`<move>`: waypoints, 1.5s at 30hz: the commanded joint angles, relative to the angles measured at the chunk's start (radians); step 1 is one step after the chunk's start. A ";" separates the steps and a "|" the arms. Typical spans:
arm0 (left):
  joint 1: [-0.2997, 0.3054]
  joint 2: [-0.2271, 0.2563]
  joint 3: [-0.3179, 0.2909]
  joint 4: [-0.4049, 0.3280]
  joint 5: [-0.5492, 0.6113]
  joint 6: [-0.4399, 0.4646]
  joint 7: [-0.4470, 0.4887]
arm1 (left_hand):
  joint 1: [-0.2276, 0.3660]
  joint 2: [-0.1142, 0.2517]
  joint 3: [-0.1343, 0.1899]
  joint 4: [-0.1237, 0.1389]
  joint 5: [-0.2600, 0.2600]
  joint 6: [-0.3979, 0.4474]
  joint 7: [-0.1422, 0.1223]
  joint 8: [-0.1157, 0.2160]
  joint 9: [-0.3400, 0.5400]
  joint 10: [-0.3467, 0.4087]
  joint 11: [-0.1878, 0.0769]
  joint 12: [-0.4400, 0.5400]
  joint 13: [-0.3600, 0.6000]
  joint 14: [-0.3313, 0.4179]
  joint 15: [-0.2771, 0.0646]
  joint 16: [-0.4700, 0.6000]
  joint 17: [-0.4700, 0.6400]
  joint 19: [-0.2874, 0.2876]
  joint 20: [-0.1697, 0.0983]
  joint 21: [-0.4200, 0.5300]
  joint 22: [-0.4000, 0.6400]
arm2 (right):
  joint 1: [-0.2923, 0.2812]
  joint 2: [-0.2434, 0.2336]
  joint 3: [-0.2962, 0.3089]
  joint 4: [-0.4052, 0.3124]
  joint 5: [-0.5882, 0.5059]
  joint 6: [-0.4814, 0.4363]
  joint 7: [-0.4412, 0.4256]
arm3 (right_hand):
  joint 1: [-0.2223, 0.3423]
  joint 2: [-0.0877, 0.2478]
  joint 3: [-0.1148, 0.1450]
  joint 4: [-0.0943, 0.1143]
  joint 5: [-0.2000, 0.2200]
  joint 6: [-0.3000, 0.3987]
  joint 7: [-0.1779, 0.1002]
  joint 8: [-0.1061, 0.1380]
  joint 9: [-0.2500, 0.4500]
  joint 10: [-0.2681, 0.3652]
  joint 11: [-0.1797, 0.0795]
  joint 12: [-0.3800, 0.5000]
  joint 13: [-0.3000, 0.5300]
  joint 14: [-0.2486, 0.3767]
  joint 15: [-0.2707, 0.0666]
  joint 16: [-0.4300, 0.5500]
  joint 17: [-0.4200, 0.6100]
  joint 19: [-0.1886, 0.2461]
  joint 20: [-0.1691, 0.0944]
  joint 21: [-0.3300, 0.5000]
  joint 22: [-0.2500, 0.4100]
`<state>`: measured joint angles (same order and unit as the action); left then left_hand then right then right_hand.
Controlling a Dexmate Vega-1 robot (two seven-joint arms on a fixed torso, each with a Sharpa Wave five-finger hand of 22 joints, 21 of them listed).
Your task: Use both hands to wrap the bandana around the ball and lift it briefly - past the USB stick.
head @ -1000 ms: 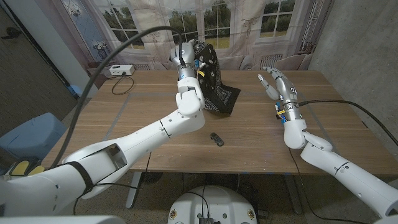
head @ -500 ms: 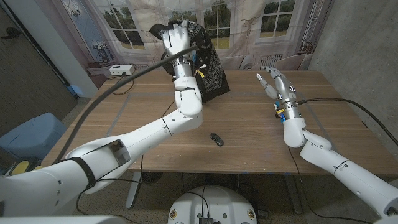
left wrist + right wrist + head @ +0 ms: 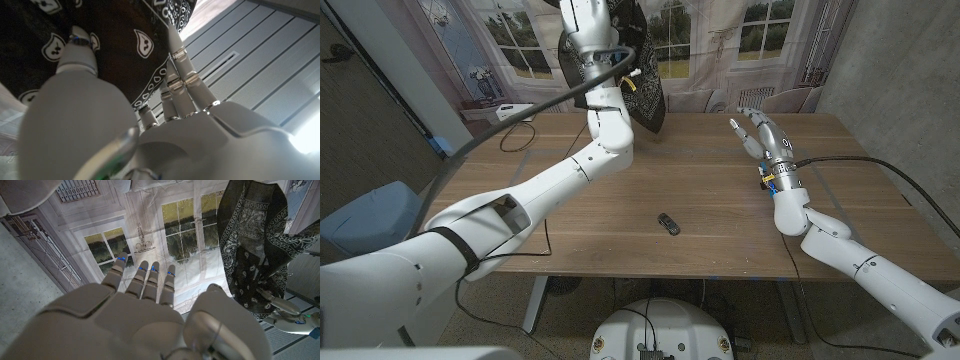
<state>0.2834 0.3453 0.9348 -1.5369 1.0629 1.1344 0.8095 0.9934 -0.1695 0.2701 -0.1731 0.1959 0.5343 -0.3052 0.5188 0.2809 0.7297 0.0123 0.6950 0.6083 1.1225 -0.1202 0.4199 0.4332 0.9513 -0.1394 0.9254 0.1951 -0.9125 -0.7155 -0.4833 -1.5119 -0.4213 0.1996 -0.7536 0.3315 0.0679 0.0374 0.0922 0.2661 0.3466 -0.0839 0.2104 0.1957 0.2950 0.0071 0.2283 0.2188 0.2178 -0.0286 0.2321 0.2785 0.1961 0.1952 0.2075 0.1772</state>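
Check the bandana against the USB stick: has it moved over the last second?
Yes. The bandana, gripped by the left hand, has risen off the table, up and away from the USB stick, which stayed put.

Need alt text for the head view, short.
The robot's left hand holds a black bandana high above the far side of a wooden table. Its right hand is open, fingers spread, over the table; a small USB stick lies near the front.

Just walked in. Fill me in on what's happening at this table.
The left hand holds a black bandana high above the far side of the wooden table. The right hand is open beside it, holding nothing. A small USB stick lies on the table nearer the robot.
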 commanded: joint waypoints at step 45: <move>0.128 0.065 -0.142 -0.012 -0.161 -0.283 -0.022 | 0.229 0.268 0.179 0.011 -0.009 0.385 0.283 0.022 0.061 0.162 -0.168 -0.041 0.023 0.097 -0.114 -0.067 -0.045 -0.047 -0.033 0.034 -0.012 | 0.029 0.013 -0.022 0.020 0.011 -0.021 0.020 | -0.014 0.000 -0.005 0.000 0.001 -0.002 -0.001 -0.006 0.000 0.004 0.005 -0.007 0.003 0.007 0.001 0.001 -0.003 0.008 -0.002 -0.005 0.003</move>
<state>0.4446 0.4007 0.7279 -1.6315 0.8630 0.7720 0.8207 0.9934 -0.1695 0.2713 -0.1741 0.1810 0.5343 -0.3052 0.5188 0.2809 0.7262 0.0087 0.6565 0.6267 1.1404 -0.1380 0.3559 0.3868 0.9122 -0.1252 0.9548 0.1812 -0.8786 -0.7002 -0.5054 -1.4829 -0.4163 0.1870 -0.7368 0.3234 0.0680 0.0374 0.0922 0.2669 0.3466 -0.0839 0.2068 0.1957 0.2950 0.0071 0.2205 0.2188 0.2178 -0.0286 0.2321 0.2739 0.1961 0.1952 0.2031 0.1772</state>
